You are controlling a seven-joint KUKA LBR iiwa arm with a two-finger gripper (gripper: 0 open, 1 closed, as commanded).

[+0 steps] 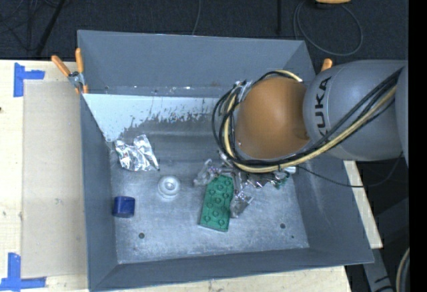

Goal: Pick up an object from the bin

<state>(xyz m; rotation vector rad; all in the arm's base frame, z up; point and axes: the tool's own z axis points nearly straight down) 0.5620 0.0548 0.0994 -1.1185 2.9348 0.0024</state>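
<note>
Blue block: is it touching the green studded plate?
No. The blue block lies alone at the lower left, with a clear gap between it and the green studded plate further right.

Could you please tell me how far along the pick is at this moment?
Done: the claw is down in the bin, at the green studded plate's upper right edge. In hand: nothing is clearly held; the plate looks flat on the floor. Left: gripping and lifting it out. The crumpled foil, clear cap and blue block lie apart to the left.
</note>
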